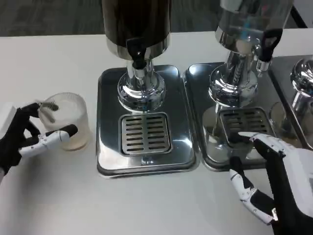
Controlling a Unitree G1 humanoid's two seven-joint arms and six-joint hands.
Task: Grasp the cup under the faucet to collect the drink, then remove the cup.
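A frosted, translucent cup stands on the white table, left of the drip tray of the dark drink dispenser. My left hand grips it from the left, a finger at the rim and the thumb across its lower side. The dispenser's faucet hangs over the slotted grate, which has nothing on it. My right hand is at the lower right with its fingers spread, one fingertip over the front of the second tray's grate; it holds nothing.
A second dispenser with a clear tank and a black tap handle stands on the right tray. A faint clear shape, perhaps a cup, sits on that tray's left part. A third chrome base is at the far right.
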